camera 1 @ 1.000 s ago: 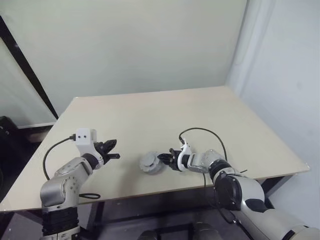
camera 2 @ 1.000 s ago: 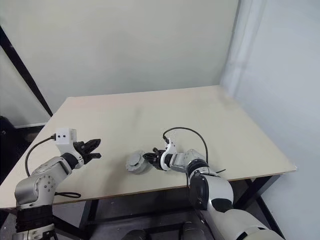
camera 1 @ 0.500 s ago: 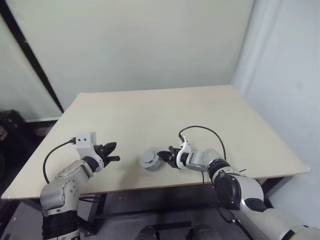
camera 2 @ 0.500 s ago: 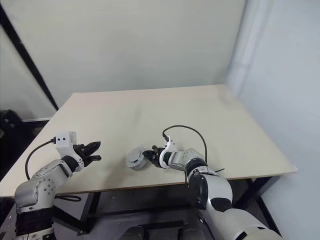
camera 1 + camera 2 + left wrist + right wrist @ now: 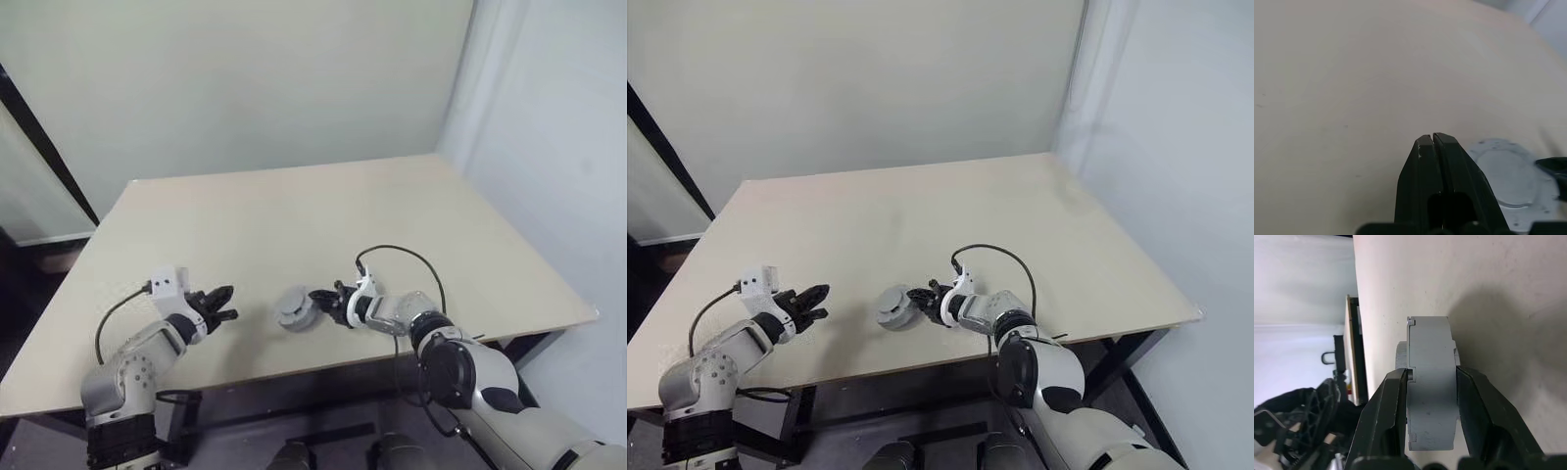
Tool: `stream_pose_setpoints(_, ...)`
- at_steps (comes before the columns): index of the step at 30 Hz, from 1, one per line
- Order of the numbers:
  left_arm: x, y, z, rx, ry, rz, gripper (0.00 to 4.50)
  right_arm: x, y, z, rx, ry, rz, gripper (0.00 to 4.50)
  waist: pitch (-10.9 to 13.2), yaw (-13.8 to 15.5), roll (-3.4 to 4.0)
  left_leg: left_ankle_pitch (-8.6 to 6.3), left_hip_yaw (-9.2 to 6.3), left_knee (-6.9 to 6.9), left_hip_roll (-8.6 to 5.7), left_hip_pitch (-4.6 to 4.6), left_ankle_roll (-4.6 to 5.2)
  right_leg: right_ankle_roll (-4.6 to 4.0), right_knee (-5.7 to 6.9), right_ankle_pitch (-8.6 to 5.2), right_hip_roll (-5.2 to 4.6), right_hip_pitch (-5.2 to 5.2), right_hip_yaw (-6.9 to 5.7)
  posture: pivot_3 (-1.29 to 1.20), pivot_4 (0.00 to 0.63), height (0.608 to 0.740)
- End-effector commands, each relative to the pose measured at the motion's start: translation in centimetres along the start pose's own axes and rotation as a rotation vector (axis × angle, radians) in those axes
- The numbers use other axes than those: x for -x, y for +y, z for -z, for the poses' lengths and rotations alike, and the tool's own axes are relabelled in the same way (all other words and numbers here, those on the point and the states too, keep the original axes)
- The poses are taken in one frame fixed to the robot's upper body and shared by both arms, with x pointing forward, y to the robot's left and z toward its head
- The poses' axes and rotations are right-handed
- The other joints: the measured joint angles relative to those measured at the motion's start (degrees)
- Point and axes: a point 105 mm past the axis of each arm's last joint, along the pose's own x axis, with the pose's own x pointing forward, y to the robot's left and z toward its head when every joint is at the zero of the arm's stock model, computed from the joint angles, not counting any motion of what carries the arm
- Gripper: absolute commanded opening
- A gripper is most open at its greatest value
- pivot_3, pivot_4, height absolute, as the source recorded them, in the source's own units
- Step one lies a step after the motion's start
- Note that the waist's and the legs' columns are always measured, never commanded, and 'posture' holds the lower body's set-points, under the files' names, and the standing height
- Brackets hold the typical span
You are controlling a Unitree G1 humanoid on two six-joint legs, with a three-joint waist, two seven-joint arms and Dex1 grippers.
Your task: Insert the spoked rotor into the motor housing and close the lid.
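Note:
The motor housing (image 5: 293,309), a grey round body, stands on edge just above the table's front part, and my right gripper (image 5: 315,304) is shut on its rim. In the right wrist view both fingers (image 5: 1388,401) press its flat sides (image 5: 1431,382). Its pale round face (image 5: 1511,178) is turned towards my left gripper (image 5: 227,304), which hovers to its left, shut and empty (image 5: 1432,138). The spoked rotor is hidden. I cannot tell the lid apart from the housing.
The beige table (image 5: 294,215) stretches far behind both grippers. Its front edge (image 5: 255,370) runs close below them. A black cable (image 5: 397,253) loops over my right wrist. A pale wall stands beyond the table's right edge.
The camera has shifted. My left gripper has rolled at the wrist and sunk slightly. The right gripper keeps the same hold on the housing.

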Motion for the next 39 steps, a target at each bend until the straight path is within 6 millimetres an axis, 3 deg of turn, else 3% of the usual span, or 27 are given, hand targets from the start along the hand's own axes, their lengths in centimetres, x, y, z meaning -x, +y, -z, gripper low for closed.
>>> stream_pose_setpoints(1, 0.4, -0.3, -0.7, 0.059, -0.047, 0.024, 0.00, -0.3, 2.6, -0.9, -0.025, -0.033, -0.095, 1.22, 0.00, -0.01, 0.00, 0.03, 0.00, -0.03, 0.01, -0.04, 0.05, 0.00, 0.00, 0.00, 0.03, -0.07, 0.01, 0.00, 0.000, 0.740)
stream_pose_setpoints(4, 0.5, -0.6, -0.2, 0.117, -0.053, 0.050, 0.00, -0.4, 3.0, -0.9, -0.046, -0.031, -0.114, 1.22, -0.01, -0.03, -0.02, 0.76, 0.00, -0.05, 0.04, -0.09, 0.36, 0.02, -0.01, 0.00, 0.18, -0.25, 0.16, 0.00, 0.000, 0.740)
stream_pose_setpoints(10, 1.2, -0.5, 0.1, 0.264, -0.078, 0.098, 0.00, -0.5, 3.6, -0.9, -0.072, -0.033, -0.143, 1.22, 0.07, 0.06, -0.31, 0.71, 0.42, -0.18, -0.18, -0.23, 0.35, 0.56, -0.30, -0.24, 0.03, -0.34, 0.65, 0.00, 0.000, 0.740)
stream_pose_setpoints(17, 1.3, -1.1, 1.5, 0.363, -0.063, 0.134, 0.00, -0.5, 4.9, -1.0, -0.101, -0.025, -0.200, 1.22, 0.06, 0.27, -0.40, 0.72, 0.42, -0.15, -0.22, -0.25, 0.33, 0.52, -0.29, -0.27, -0.03, -0.35, 0.64, 0.00, 0.000, 0.740)
stream_pose_setpoints(39, -1.8, -4.3, 2.7, 0.554, -0.089, 0.281, 0.00, -0.8, 7.4, 0.6, -0.072, 0.089, -0.295, 1.22, 0.02, 0.27, -0.48, 0.73, 0.41, 0.34, -0.22, -0.21, 0.35, 0.51, -0.15, -0.25, 0.00, -0.12, 0.59, 0.00, 0.000, 0.740)
